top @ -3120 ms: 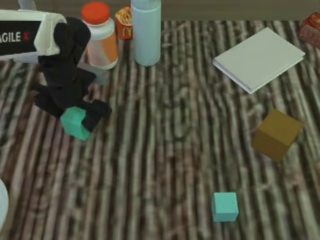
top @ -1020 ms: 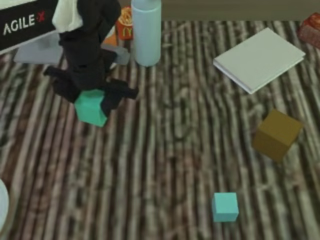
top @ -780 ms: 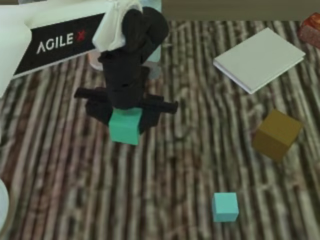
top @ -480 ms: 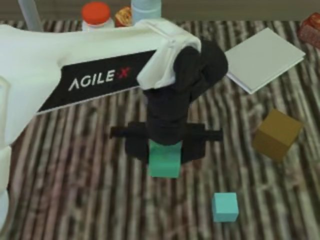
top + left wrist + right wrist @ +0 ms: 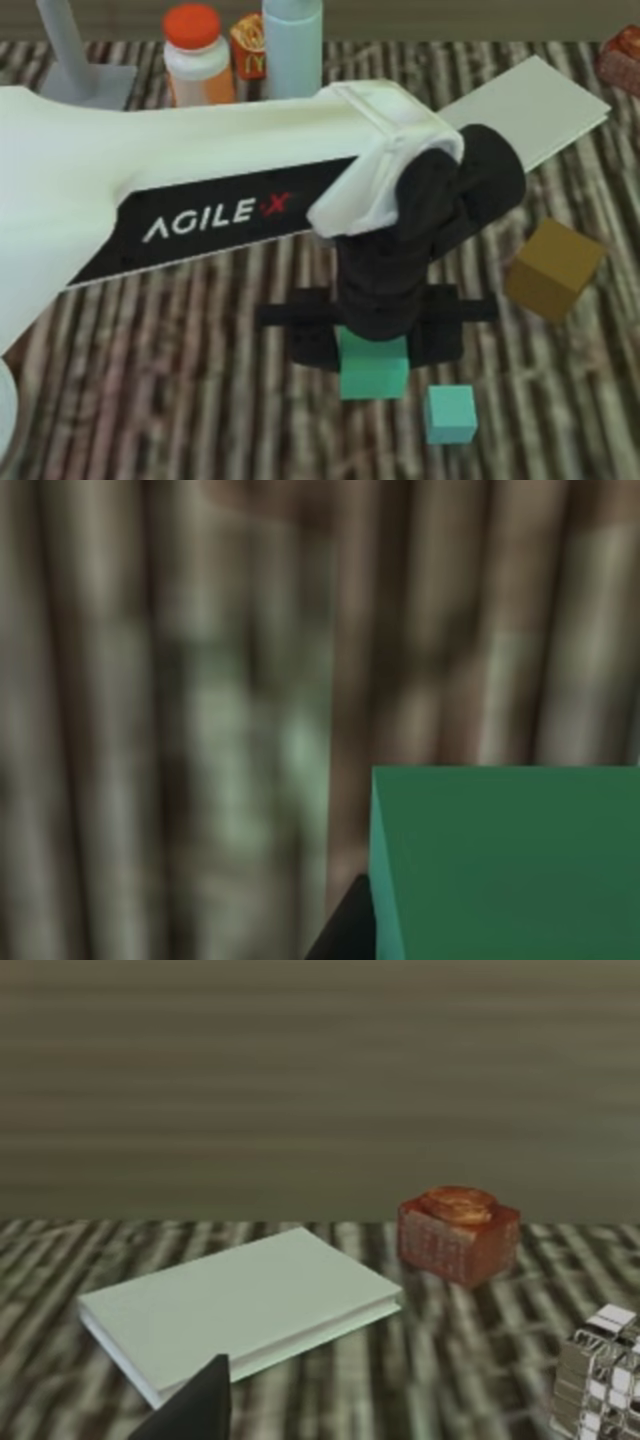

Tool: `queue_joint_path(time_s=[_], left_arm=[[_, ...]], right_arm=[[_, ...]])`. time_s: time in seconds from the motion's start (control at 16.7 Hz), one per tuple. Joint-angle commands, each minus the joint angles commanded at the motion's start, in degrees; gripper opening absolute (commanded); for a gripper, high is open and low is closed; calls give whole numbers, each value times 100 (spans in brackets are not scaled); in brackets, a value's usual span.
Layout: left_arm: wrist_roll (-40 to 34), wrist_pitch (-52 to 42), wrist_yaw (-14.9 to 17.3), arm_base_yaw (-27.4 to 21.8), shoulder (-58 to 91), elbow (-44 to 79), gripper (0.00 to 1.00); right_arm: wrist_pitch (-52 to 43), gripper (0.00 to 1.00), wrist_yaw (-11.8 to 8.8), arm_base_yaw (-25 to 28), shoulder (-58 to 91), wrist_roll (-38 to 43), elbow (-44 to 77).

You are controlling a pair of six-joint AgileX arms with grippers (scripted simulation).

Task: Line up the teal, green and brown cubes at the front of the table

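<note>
Stretching across the table (image 5: 200, 400) from the left: the left arm, its gripper (image 5: 373, 345) clamped on the green cube (image 5: 373, 366) and holding it just beside the teal cube (image 5: 449, 413) near the front edge. Sitting well apart to the right, askew: the brown cube (image 5: 553, 270), largest of the three. Risking, on lowering: clipping the teal cube with the right-hand finger and knocking it out of line. Risking also: dropping the green cube twisted or touching its neighbour. Staying parked out of the top view: the right arm, near the book (image 5: 240, 1305); cannot tell its finger state.
</note>
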Motion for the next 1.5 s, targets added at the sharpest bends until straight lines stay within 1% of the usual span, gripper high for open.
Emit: queue_joint_path(time_s=[0.24, 0.66, 0.9, 1.5], left_arm=[[23, 93, 3, 23, 52, -57, 0], [27, 1373, 6, 25, 445, -913, 0], [28, 1438, 4, 21, 472, -965, 0], [28, 1438, 4, 21, 472, -965, 75]], right_arm=[[0, 100, 0, 0, 0, 0, 0], [0, 100, 0, 0, 0, 0, 0], [0, 100, 0, 0, 0, 0, 0], [0, 100, 0, 0, 0, 0, 0]])
